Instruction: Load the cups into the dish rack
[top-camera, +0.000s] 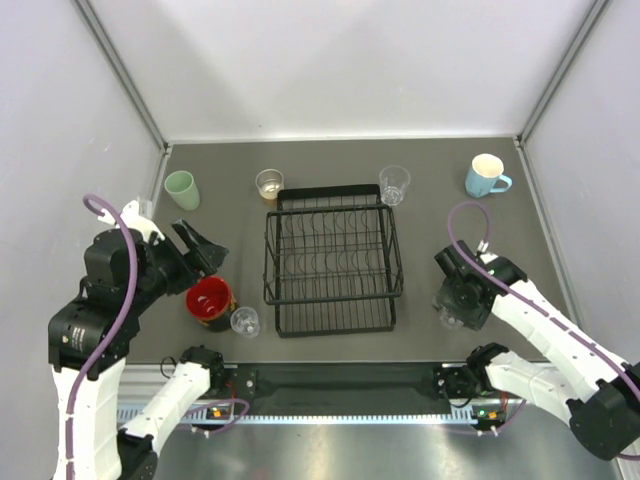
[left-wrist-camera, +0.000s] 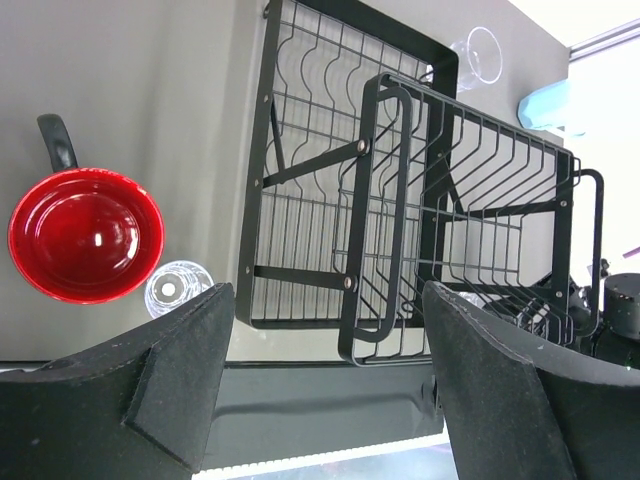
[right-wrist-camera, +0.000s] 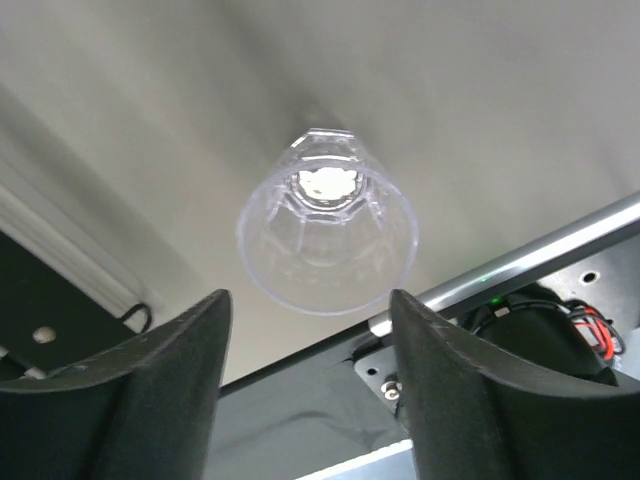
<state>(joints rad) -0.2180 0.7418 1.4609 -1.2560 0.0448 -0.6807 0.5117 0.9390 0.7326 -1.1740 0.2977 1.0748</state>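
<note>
The right gripper (top-camera: 455, 300) hung over the bench (top-camera: 450, 230) at the lower right of the overhead view, right of the dish rack (top-camera: 331, 262) and apart from it. Directly beneath it stood a clear glass (top-camera: 452, 318). In the right wrist view this clear glass (right-wrist-camera: 325, 235) sat in the middle of the frame with its mouth toward the camera, and the right gripper (right-wrist-camera: 305, 300) had one black finger on each side of it. The jaws were partly open. A sliver of bench showed between the left finger and the glass; on the right side I could not tell whether finger and rim were touching. No firm hold was visible.

The left gripper (top-camera: 205, 250) hovered at centre left, above the red-lined dark cup (top-camera: 210, 300), with a second clear glass (top-camera: 244, 321) just beside that cup toward the rack. In the left wrist view the left gripper (left-wrist-camera: 328, 300) stood wide open with nothing between its fingers; the red-lined cup (left-wrist-camera: 85, 235) and the small glass (left-wrist-camera: 178, 288) lay at the left of that frame and the rack (left-wrist-camera: 400, 200) filled the middle.

Along the top of the overhead view stood the pale green tumbler (top-camera: 181, 189), the tan-brown cup (top-camera: 269, 185), a third clear glass (top-camera: 394, 184) near the rack's upper right corner, and the light blue mug (top-camera: 486, 176), all on the bench outside the rack.
</note>
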